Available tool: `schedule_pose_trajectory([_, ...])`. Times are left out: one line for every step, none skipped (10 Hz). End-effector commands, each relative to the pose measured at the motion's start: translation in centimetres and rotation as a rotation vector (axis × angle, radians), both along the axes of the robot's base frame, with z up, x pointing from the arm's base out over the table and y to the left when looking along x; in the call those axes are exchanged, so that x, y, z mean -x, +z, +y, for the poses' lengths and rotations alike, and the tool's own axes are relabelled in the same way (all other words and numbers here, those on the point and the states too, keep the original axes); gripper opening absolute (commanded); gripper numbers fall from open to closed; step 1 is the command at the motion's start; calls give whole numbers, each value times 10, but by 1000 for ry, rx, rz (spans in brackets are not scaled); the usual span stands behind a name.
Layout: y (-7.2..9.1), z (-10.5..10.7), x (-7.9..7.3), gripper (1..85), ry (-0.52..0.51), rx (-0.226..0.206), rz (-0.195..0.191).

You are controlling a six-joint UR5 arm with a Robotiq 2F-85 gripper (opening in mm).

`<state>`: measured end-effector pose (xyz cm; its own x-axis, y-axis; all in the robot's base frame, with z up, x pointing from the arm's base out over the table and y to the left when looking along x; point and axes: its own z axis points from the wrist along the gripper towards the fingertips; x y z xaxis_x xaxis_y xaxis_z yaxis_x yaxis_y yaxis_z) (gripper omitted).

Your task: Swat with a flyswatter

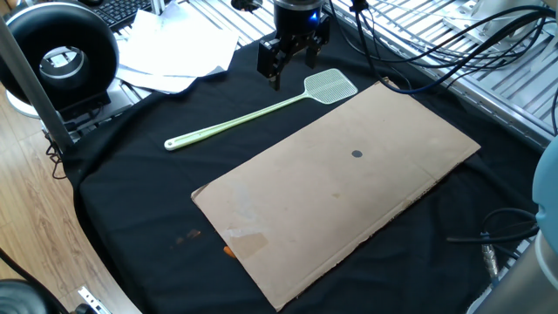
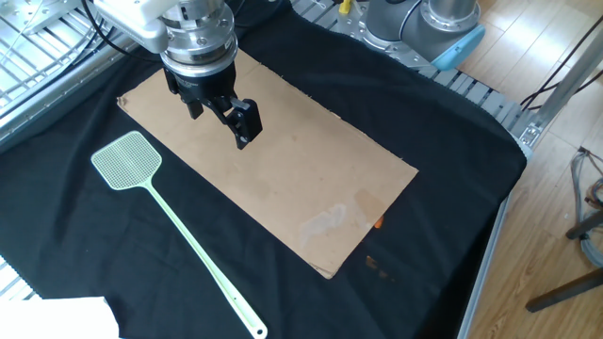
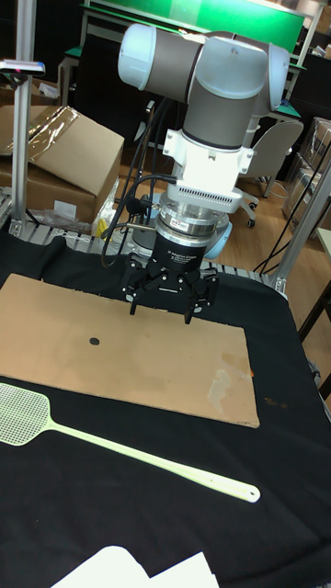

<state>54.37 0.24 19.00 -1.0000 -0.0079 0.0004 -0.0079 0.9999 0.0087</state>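
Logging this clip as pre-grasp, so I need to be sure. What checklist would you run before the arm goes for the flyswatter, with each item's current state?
1. Gripper open with nothing between its fingers: ok.
2. Flyswatter lying flat on the black cloth, with the whole handle exposed: ok.
3. Flyswatter off the cardboard, with nothing lying across it: ok. The head sits close to the cardboard's edge.
4. Gripper lined up over the handle: cannot tell. It hangs high above the table, and the views place it differently.
5. Dark spot on the cardboard uncovered: ok.
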Motion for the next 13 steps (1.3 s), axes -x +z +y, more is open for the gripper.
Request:
schedule_pose_trajectory([0, 1, 9, 20, -9, 8, 37])
schedule_pose_trajectory([0, 1, 9, 20, -9, 12, 38])
schedule_pose_trajectory([1, 1, 9, 20, -9, 16, 38])
schedule_pose_trajectory([1, 1, 9, 20, -9, 20, 40])
schedule_pose_trajectory([1, 1, 9, 20, -9, 22, 40])
schedule_pose_trajectory([1, 1, 9, 20, -9, 22, 40])
schedule_pose_trajectory([1, 1, 9, 20, -9, 22, 40])
schedule_pose_trajectory([1, 1, 9, 20, -9, 22, 40])
schedule_pose_trajectory([2, 1, 6, 20, -6, 20, 26])
schedule_pose_trajectory([3, 8, -4, 20, 11, -5, -12])
schedule_pose_trajectory([2, 25, -8, 23, 2, -51, -14])
schedule_pose_trajectory([-6, 38, -14, 23, 6, -66, -14])
schedule_pose_trajectory([-16, 52, -24, 23, -1, -86, -25])
